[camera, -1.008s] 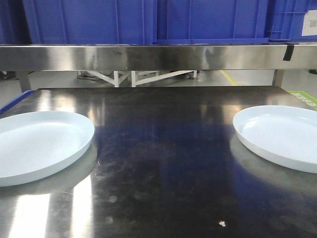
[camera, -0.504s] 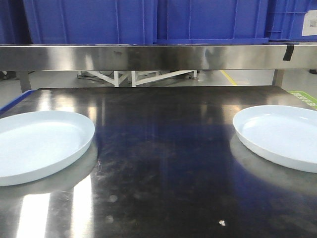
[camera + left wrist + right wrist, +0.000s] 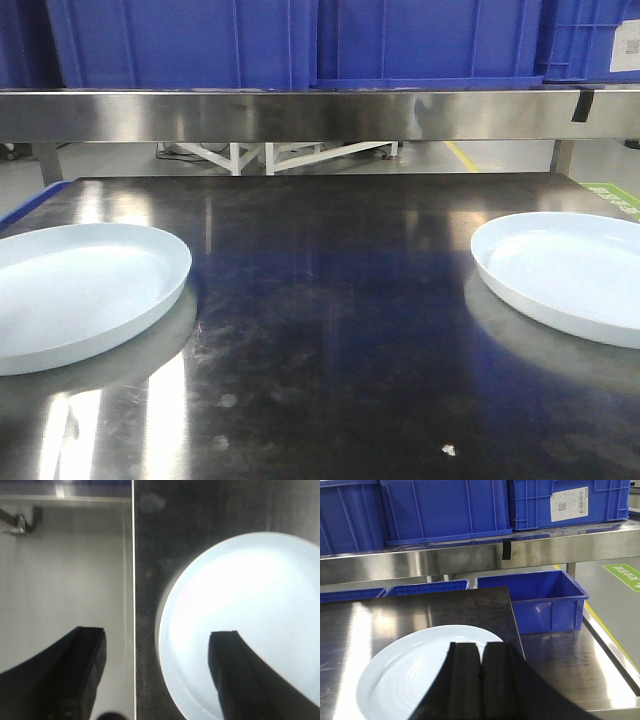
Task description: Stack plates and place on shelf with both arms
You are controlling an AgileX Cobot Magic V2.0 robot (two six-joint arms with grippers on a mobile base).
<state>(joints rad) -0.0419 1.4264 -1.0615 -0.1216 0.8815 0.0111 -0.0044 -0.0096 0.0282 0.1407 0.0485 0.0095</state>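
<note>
Nothing of the job is done yet, as far as I can judge. The large, round, shallow, glossy bluish-white left plate (image 3: 85, 295) lies flat on the dark, scratched, reflective tabletop (image 3: 330, 300) at its left side. Its twin, the equally pale and glossy right plate (image 3: 570, 275), lies flat at the right side. The two are well apart, with bare tabletop between them. The long brushed stainless-steel shelf (image 3: 320, 115) runs across the back above the table. No plate is on it; only big ribbed blue plastic crates (image 3: 200, 40) show above its front band. So everything remains: lift one plate, set it into the other, then carry the pair up to the shelf with both arms.

My left gripper (image 3: 160, 675) looks straight down and its jaws are wide apart, holding nothing. One finger hangs over the left plate's bowl. The other hangs beyond the plate's rim, over a paler surface past the edge of the dark top. The rim thus lies between my fingers, though I cannot tell how high above it I am.

My right gripper (image 3: 479, 650) points forward and slightly down towards the shelf. Its two black fingers are pressed together with nothing between them. They sit over the near part of the right plate; whether they touch it I cannot tell. I judge that these jaws must part before they can take that rim.
</note>
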